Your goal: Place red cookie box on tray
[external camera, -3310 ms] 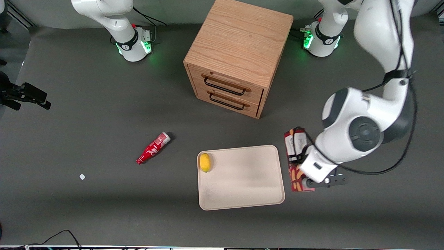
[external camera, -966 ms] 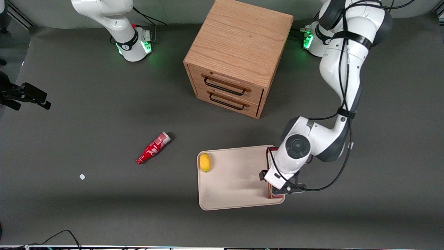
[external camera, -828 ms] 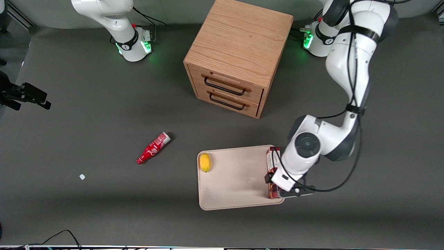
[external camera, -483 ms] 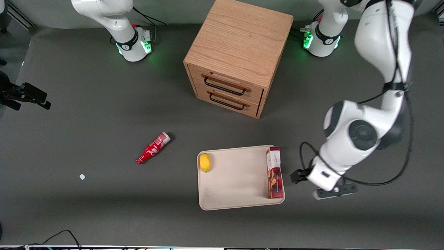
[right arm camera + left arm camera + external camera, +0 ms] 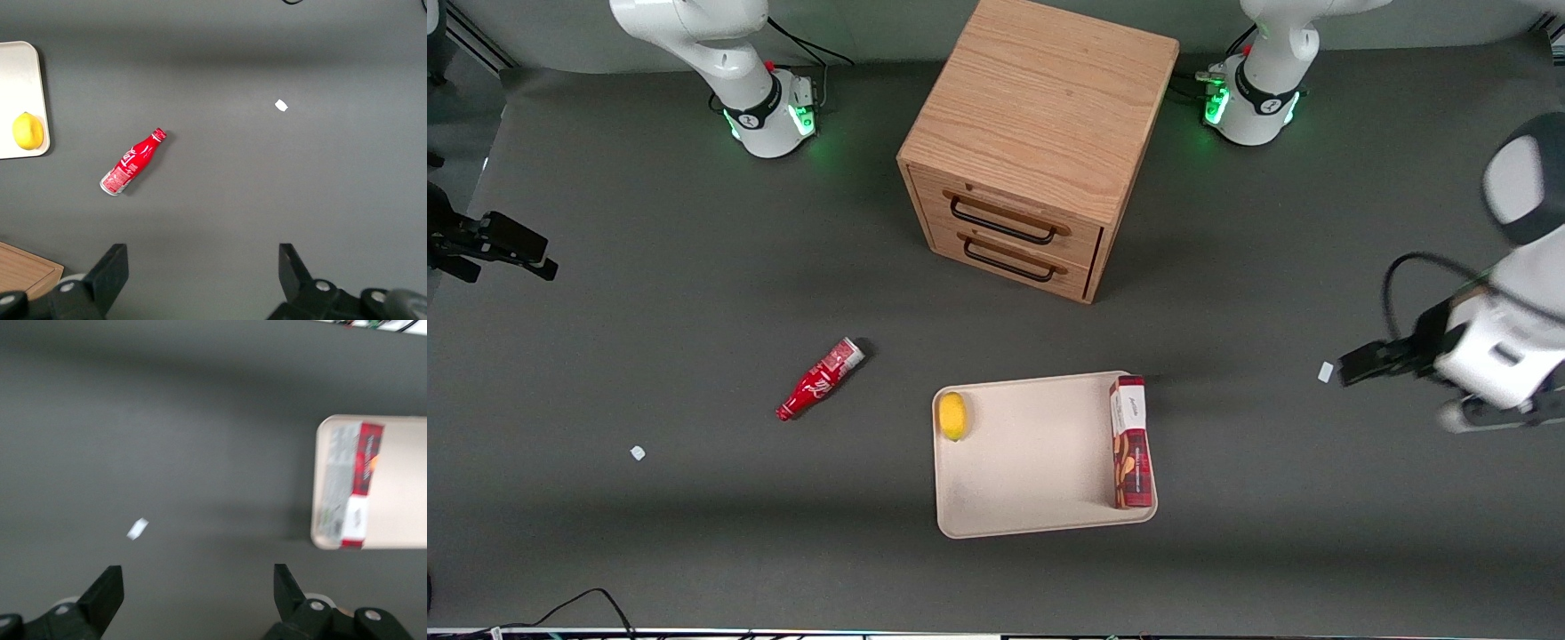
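Your red cookie box (image 5: pixel 1131 442) lies flat on the tray (image 5: pixel 1032 462), along its edge toward the working arm. The gripper (image 5: pixel 199 587) hangs empty, fingers spread, well apart; retreat high and keep clear of that rim.

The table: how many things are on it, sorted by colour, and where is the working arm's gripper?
Red: 2, the red cookie box on the tray and a red bottle.
Yellow: 1, a lemon on the tray.
Beige: 1, the tray.
Wood: 1, a two-drawer cabinet.
White: 2 small scraps.
Total: 7.
The gripper hangs open over bare table toward the working arm's end.
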